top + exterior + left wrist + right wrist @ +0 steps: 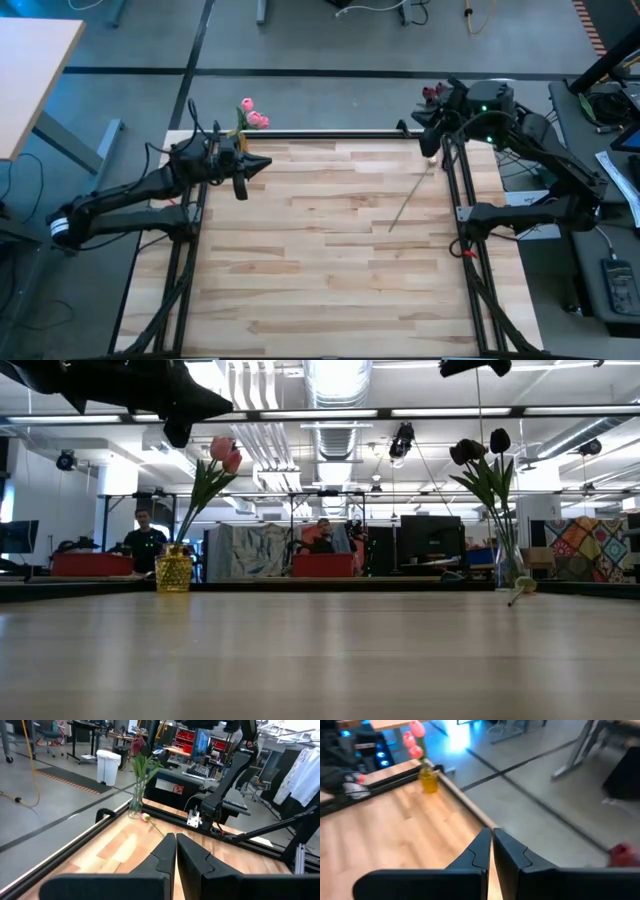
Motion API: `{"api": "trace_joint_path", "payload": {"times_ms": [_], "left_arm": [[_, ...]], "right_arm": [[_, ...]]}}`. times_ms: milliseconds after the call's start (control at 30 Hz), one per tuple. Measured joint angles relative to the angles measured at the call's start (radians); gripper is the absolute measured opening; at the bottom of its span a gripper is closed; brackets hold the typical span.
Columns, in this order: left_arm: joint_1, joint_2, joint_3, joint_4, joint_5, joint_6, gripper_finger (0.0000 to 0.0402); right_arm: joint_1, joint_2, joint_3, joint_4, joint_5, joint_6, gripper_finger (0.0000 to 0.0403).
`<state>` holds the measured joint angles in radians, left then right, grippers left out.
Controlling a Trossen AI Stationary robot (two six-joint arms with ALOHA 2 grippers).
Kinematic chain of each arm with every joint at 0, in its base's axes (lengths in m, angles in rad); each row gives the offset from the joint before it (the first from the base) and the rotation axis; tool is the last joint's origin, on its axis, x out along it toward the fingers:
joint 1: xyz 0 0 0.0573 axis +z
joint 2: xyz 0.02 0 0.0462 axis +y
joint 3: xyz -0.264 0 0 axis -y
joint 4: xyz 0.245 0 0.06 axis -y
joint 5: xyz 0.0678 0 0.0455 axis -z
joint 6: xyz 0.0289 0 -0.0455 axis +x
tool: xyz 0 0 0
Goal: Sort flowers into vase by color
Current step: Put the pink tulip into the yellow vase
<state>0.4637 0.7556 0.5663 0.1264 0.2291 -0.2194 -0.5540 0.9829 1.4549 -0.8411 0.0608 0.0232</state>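
Note:
Several pink tulips (252, 114) stand in a yellow vase (173, 572) at the table's far left. Dark maroon tulips (480, 452) stand in a clear vase (510, 568) at the far right. One pale pink tulip (412, 195) lies flat on the table near the clear vase, its head (145, 817) toward the far edge. My left gripper (262, 164) is shut and empty, raised above the table near the yellow vase and pointing right. My right gripper (428, 135) is shut and empty, raised by the clear vase over the far edge, above the lying tulip's head.
Black rails (330, 132) run along the table's far edge and both sides. The wide middle and near part of the wooden top (320, 270) is bare. People sit at desks in the room beyond the table (145, 540).

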Motion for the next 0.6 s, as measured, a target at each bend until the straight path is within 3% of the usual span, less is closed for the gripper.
{"api": "trace_joint_path", "payload": {"times_ms": [300,600], "left_arm": [[0.001,-0.021,-0.004,-0.057,-0.003,-0.023,0.0000],[0.001,-0.021,-0.004,-0.059,-0.003,-0.030,0.0000]], "right_arm": [[0.129,-0.002,-0.009,-0.292,-0.001,0.355,0.0013],[0.190,-0.085,-0.317,-0.310,0.045,0.687,0.0013]]}}
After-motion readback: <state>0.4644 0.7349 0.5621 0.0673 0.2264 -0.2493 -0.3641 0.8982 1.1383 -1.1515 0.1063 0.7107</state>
